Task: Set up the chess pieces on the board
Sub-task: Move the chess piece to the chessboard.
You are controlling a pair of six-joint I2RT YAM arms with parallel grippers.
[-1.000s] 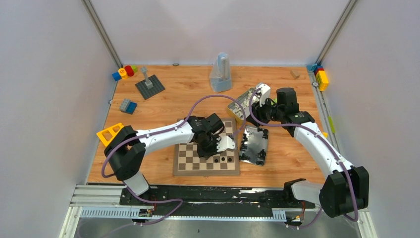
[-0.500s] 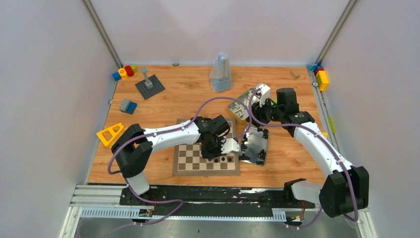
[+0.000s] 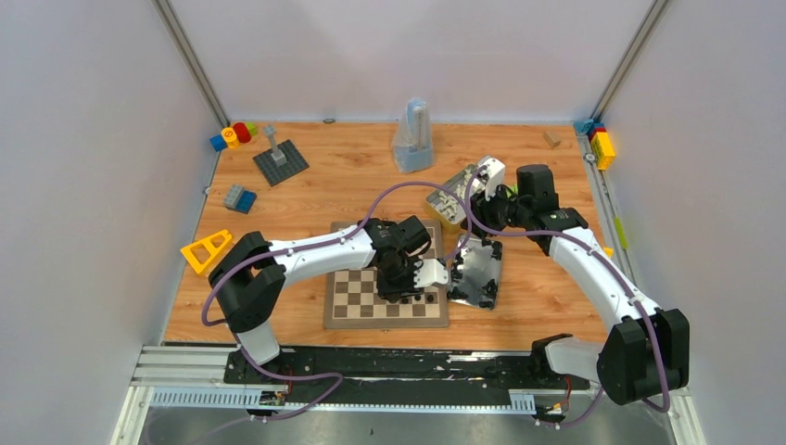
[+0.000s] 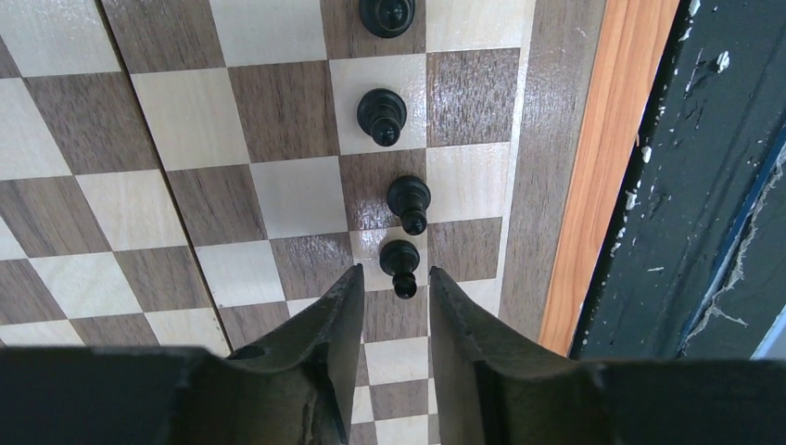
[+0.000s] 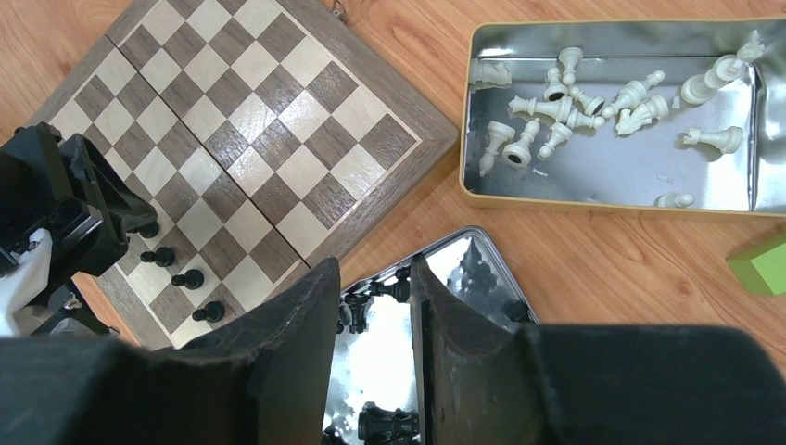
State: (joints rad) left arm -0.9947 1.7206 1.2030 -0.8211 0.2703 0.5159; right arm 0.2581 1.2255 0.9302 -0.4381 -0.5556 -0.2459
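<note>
The board (image 4: 185, 185) carries a row of black pawns (image 4: 381, 113) along its near edge. The nearest pawn (image 4: 399, 264) stands upright on a pale square just beyond my left gripper (image 4: 396, 283), whose fingers are open and apart from it. In the top view that gripper (image 3: 408, 283) is low over the board's (image 3: 348, 297) near right part. My right gripper (image 5: 375, 273) hovers open and empty above a shiny tin (image 5: 463, 269) holding loose black pieces (image 5: 389, 426). Cream-white pieces (image 5: 556, 102) lie in a gold-rimmed tin (image 5: 612, 181).
A green block (image 5: 765, 264) lies right of the tins. A grey studded plate (image 3: 281, 159), coloured blocks (image 3: 234, 134) and a blue-grey block (image 3: 239, 197) sit at the back left. A yellow triangle (image 3: 206, 248) is beside the left arm; a clear wrapped object (image 3: 412, 137) stands at the back.
My left arm has barely moved, but its jaws have opened, leaving a black pawn standing. The right arm has not moved.
</note>
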